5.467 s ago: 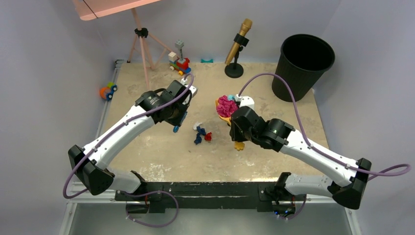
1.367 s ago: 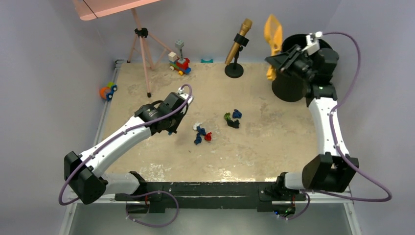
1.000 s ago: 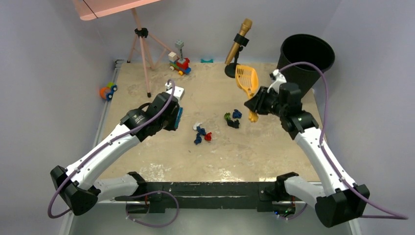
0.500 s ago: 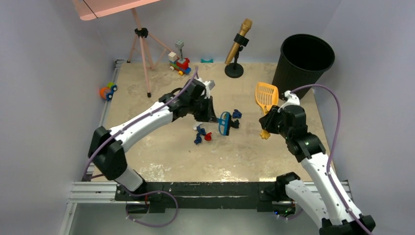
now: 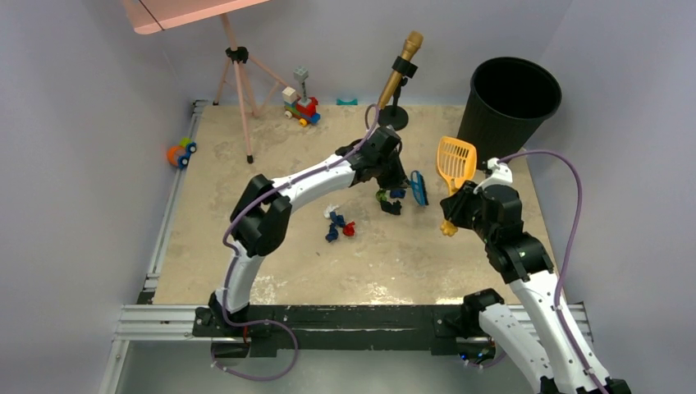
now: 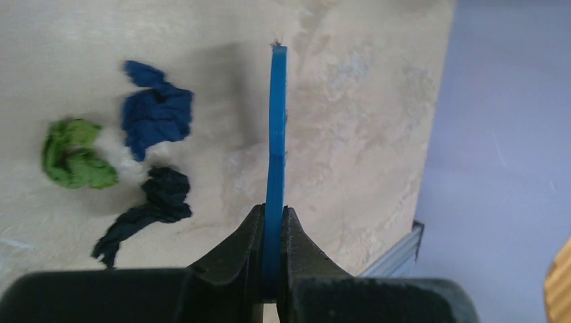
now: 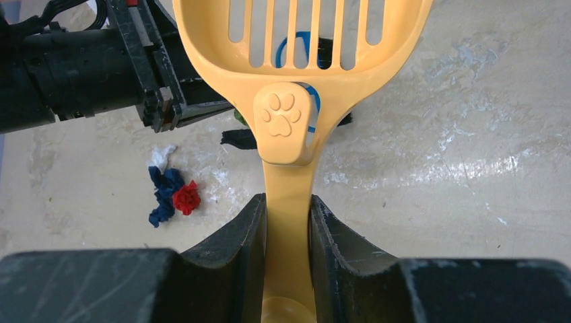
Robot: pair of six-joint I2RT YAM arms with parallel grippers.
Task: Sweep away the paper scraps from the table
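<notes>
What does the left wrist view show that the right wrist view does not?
Only left wrist: the left gripper shut on the blue brush edge-on, and the wall past the table. Only right wrist: the right gripper clamping the yellow scoop, its paw print, a red scrap. Both: the table, the blue brush, a dark scrap.

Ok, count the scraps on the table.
7. By the blue tool: green scrap, blue scrap, dark scrap. Mid-table: white scrap, two navy scraps, red scrap. Some may be hidden.
</notes>
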